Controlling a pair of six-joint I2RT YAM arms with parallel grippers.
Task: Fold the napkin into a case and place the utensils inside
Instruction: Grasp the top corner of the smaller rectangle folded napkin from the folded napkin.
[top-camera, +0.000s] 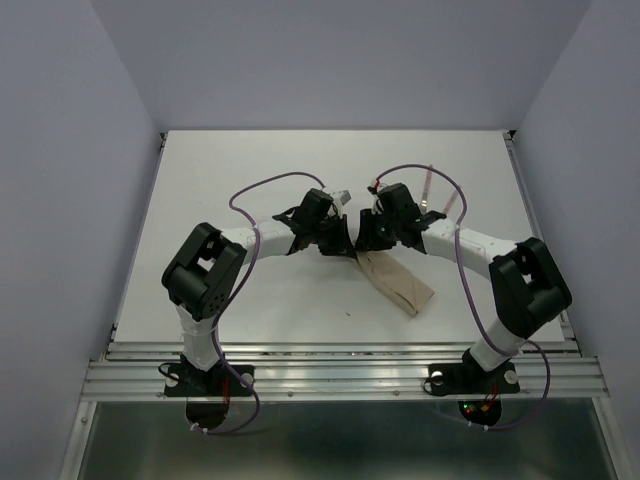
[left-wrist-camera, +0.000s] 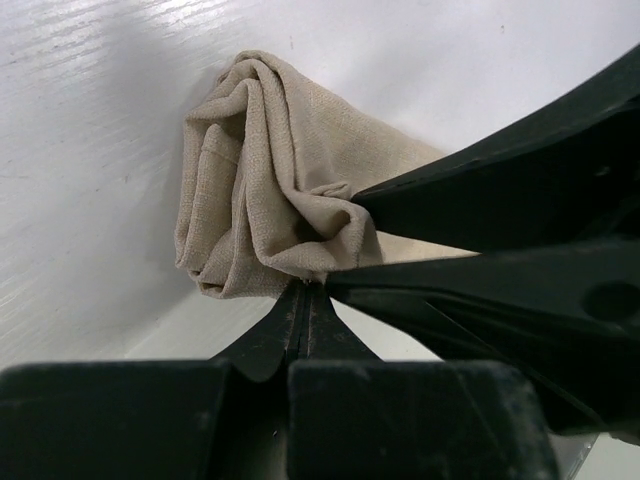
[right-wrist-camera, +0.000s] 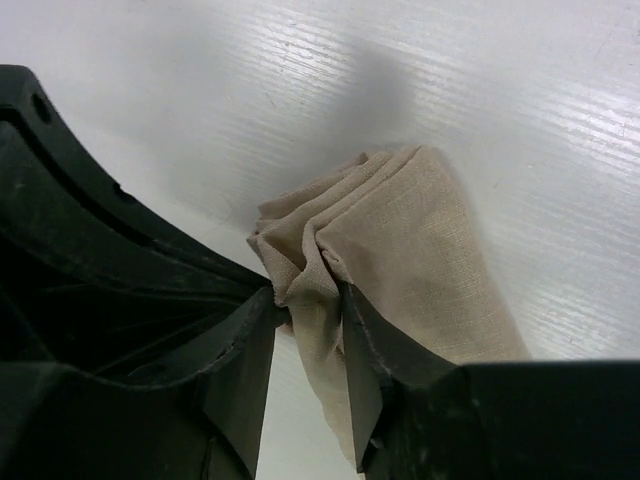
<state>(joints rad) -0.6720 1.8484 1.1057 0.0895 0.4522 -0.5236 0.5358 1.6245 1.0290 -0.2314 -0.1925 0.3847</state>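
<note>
The left hand (left-wrist-camera: 309, 305) pinches a bunched end of the napkin (top-camera: 400, 280). The right hand (right-wrist-camera: 308, 300) has a fold between its fingers (right-wrist-camera: 250, 340); if it presses or only stands around it, I cannot tell. The napkin lies as a narrow folded strip in the middle of the bench (top-camera: 250, 170). It looks soft, light and limp; better to take all layers at the edge.

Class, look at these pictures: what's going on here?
Two robot arms are working a tan napkin, already folded into a narrow strip on the white table. The left hand is pinched shut on its bunched far end. The right hand straddles a fold beside it, fingers parted; whether it grips is unclear. Two pink-handled utensils lie beyond the right arm, not yet in the cloth.
</note>
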